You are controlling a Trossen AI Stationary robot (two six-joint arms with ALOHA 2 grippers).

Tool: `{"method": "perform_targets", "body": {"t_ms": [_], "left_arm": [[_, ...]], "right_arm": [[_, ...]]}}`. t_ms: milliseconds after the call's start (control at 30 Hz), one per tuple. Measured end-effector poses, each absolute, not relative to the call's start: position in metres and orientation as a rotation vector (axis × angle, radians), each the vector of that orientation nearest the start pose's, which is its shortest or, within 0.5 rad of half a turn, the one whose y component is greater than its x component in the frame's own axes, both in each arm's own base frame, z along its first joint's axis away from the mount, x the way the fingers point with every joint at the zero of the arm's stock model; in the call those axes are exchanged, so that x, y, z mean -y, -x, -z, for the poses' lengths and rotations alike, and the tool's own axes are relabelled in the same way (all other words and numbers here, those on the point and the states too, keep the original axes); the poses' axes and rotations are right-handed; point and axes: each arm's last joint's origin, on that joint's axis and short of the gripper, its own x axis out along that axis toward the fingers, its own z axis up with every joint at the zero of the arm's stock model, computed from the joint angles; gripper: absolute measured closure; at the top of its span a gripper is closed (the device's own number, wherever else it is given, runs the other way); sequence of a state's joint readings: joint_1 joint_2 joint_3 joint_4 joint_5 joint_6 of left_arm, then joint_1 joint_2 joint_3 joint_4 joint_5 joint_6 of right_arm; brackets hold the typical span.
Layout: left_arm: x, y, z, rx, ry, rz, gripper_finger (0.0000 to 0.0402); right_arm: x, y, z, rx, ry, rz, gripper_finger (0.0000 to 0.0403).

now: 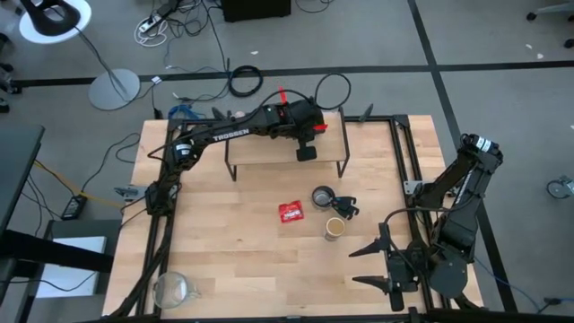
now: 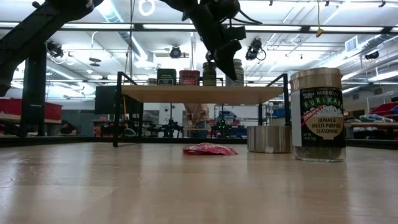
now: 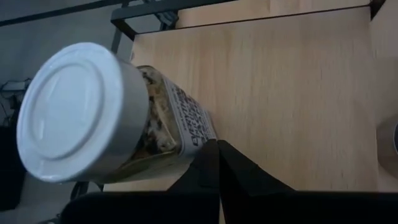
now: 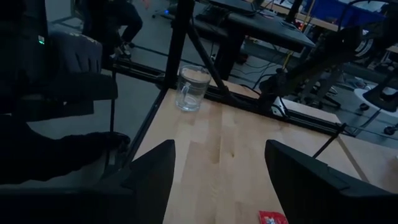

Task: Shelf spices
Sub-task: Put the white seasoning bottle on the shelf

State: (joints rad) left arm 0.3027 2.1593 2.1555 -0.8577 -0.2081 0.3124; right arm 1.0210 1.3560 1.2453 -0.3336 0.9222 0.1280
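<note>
Left gripper (image 1: 306,152) hangs over the right part of the shelf (image 1: 260,152), fingers clamped shut; its wrist view shows them meeting in a point just beside a white-capped jar (image 3: 106,118). Whether they touch the jar, cannot tell.

Low view: on the shelf plank stand a dark square tin (image 2: 166,76), a red tin (image 2: 189,77) and a green jar (image 2: 209,73) in a row, with the left gripper in front of the container at the right end.

On the tabletop (image 1: 233,260) in front of the shelf: flat red packet (image 1: 291,212), round metal cup (image 1: 323,196) with a black handle, and a tan-lidded jar (image 1: 334,228) upright just near it. None of these touch the shelf legs. A glass mug (image 1: 170,288) sits at the table's near left corner.

Right gripper (image 1: 386,265) waits at the near right corner, well apart from the jar, fingers spread wide and holding nothing.
</note>
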Motion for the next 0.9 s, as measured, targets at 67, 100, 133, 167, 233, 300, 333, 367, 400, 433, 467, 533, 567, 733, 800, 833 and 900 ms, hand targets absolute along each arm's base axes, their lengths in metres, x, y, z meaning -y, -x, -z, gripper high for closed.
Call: {"method": "perform_targets", "body": {"t_ms": [67, 100, 133, 167, 233, 300, 333, 367, 400, 433, 467, 533, 567, 733, 800, 833, 900], "left_arm": [[-0.148, -0.451, -0.309, -0.936, -0.241, -0.347, 0.0401], [-0.148, -0.451, -0.309, -0.937, -0.241, -0.353, 0.0401], [-0.148, -0.451, -0.309, -0.938, -0.239, -0.36, 0.0401], [-0.148, -0.451, -0.309, -0.938, -0.234, -0.37, 0.0401], [-0.148, -0.451, -0.309, -0.937, -0.225, -0.382, 0.0401], [-0.148, -0.45, -0.309, -0.937, -0.215, -0.393, 0.0401], [-0.149, -0.45, -0.309, -0.936, -0.211, -0.403, 0.0401], [-0.149, -0.45, -0.309, -0.937, -0.211, -0.41, 0.0401], [-0.149, -0.45, -0.309, -0.938, -0.212, -0.414, 0.0401], [-0.149, -0.45, -0.309, -0.938, -0.211, -0.416, 0.0401], [-0.149, -0.45, -0.309, -0.938, -0.209, -0.418, 0.0401], [-0.149, -0.45, -0.308, -0.939, -0.209, -0.421, 0.0401], [-0.149, -0.45, -0.308, -0.939, -0.209, -0.423, 0.0401], [-0.141, -0.453, -0.312, -0.933, -0.228, -0.43, 0.0401], [-0.136, -0.455, -0.318, -0.904, -0.239, -0.423, 0.0401], [-0.134, -0.456, -0.323, -0.885, -0.243, -0.421, 0.0401], [-0.129, -0.459, -0.33, -0.848, -0.257, -0.392, 0.0401]], "right_arm": [[-0.236, -0.172, -0.357, -0.255, 0.24, -0.081, 0.0156], [-0.236, -0.172, -0.357, -0.255, 0.24, -0.081, 0.0156], [-0.236, -0.172, -0.357, -0.255, 0.24, -0.081, 0.0156], [-0.236, -0.172, -0.357, -0.256, 0.24, -0.081, 0.0156], [-0.236, -0.172, -0.357, -0.256, 0.24, -0.081, 0.0156], [-0.236, -0.172, -0.357, -0.256, 0.239, -0.081, 0.0156], [-0.236, -0.172, -0.357, -0.256, 0.24, -0.081, 0.0156], [-0.236, -0.172, -0.357, -0.256, 0.239, -0.081, 0.0156], [-0.236, -0.172, -0.357, -0.256, 0.24, -0.081, 0.0156], [-0.236, -0.172, -0.357, -0.256, 0.24, -0.081, 0.0156], [-0.236, -0.172, -0.357, -0.256, 0.24, -0.081, 0.0156], [-0.236, -0.172, -0.357, -0.256, 0.24, -0.081, 0.0156], [-0.236, -0.172, -0.357, -0.256, 0.24, -0.081, 0.0156], [-0.236, -0.172, -0.357, -0.256, 0.246, -0.081, 0.0156], [-0.236, -0.172, -0.357, -0.256, 0.252, -0.082, 0.0156], [-0.236, -0.172, -0.357, -0.255, 0.256, -0.083, 0.0156], [-0.236, -0.172, -0.357, -0.255, 0.257, -0.082, 0.0156]]}}
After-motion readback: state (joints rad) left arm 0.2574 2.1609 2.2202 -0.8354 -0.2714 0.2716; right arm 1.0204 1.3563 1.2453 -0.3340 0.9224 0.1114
